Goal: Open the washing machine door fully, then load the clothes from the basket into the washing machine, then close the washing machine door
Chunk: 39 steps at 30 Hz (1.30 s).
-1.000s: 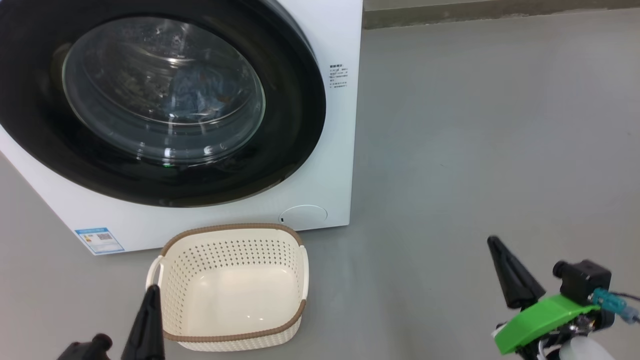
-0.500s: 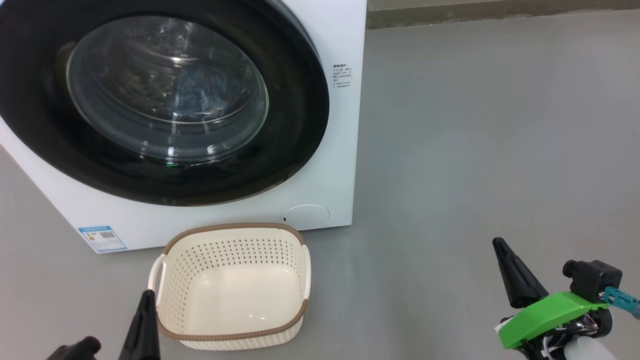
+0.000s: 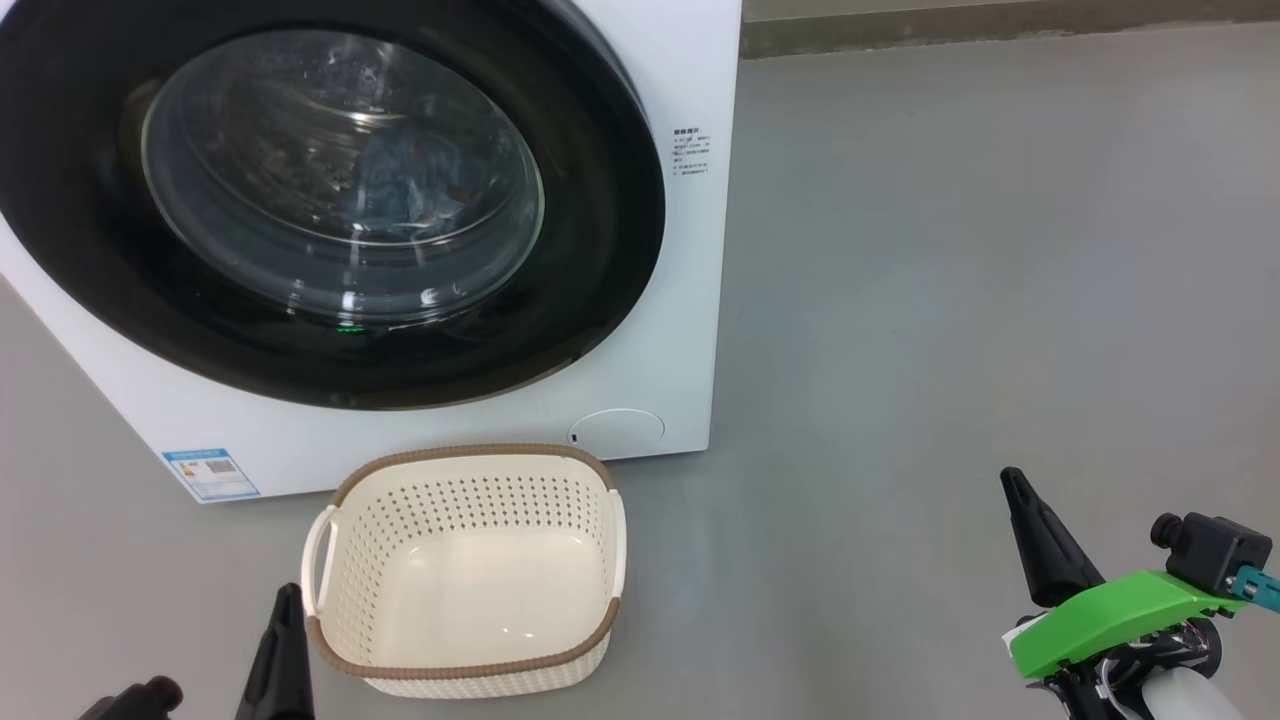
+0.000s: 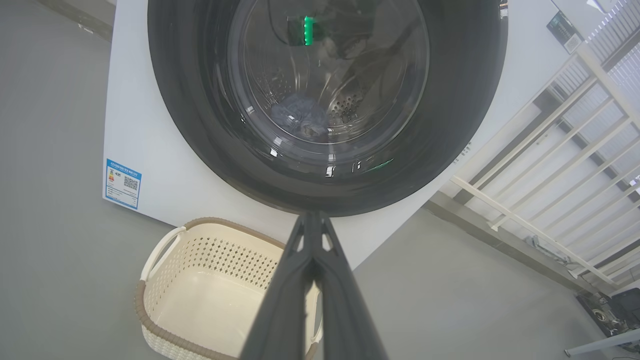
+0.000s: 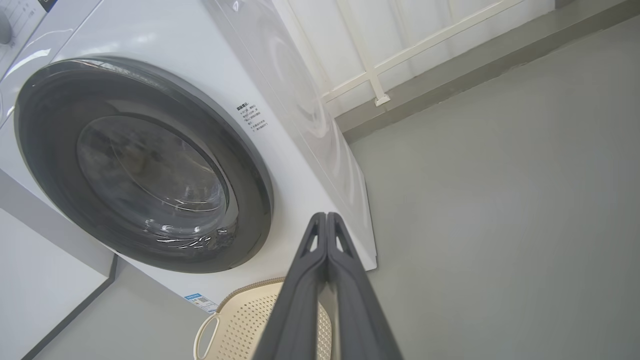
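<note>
The white washing machine (image 3: 690,70) stands at upper left, and the washing machine door (image 3: 600,250), with its glossy black rim, lies flat against its front. The light blue clothes (image 3: 410,185) rest inside the drum behind the glass and also show as clothes (image 4: 300,115) in the left wrist view. In front stands the cream basket (image 3: 465,455), with nothing inside it. My left gripper (image 3: 283,600) hovers shut and holding nothing just left of the basket. Off to the right, over bare floor, my right gripper (image 3: 1015,485) is shut and holds nothing. Both pairs of closed fingers show as left gripper (image 4: 312,217) and right gripper (image 5: 326,217).
Grey floor (image 3: 950,300) stretches to the right of the machine. A low kerb (image 3: 1000,25) runs along the back, with a white railing (image 4: 550,150) above it. A blue label sticker (image 3: 210,473) marks the machine's lower left corner.
The head view has drifted a little, shifting the whole scene rightward. My left gripper has sunk slightly toward the bottom edge, away from the basket's handle. Door and basket have not moved.
</note>
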Tool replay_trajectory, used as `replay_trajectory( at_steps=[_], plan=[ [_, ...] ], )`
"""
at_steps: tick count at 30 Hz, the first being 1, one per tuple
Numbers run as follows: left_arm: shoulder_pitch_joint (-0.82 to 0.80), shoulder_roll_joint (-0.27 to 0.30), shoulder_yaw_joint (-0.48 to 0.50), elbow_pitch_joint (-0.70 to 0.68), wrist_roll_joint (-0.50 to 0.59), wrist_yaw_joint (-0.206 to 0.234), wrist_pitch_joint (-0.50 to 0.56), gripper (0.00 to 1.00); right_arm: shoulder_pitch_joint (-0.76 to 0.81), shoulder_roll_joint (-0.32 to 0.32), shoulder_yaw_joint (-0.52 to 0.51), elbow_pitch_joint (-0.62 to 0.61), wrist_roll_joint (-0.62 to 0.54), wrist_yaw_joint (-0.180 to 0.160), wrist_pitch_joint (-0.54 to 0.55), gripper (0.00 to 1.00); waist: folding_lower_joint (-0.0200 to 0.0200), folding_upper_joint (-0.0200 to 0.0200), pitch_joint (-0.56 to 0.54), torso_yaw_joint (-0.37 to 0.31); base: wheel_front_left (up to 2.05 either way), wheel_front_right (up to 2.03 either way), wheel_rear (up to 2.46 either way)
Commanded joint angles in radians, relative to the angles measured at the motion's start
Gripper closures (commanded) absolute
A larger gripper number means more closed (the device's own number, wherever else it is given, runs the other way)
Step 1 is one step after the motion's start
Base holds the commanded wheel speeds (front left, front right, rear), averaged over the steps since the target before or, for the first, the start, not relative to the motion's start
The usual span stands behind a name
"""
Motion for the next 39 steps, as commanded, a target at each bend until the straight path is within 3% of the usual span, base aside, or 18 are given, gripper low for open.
replay_trajectory(
  at_steps=[1, 39],
  plan=[
    [-0.036, 0.007, 0.019, -0.026, -0.029, -0.003, 0.008, 1.0, -0.019, -0.005, -0.014, -0.03, 0.026, -0.001, 0.005, 1.0, 0.0, -0.0001, 0.0, 0.001, 0.0, 0.0, 0.0],
    [-0.058, -0.014, 0.077, -0.033, -0.368, -0.008, 0.117, 1.0, -0.003, 0.059, -0.124, -0.057, 0.34, -0.002, 0.111, 1.0, -0.0001, -0.0001, -0.001, 0.022, 0.0, 0.0, 0.0]
  ],
)
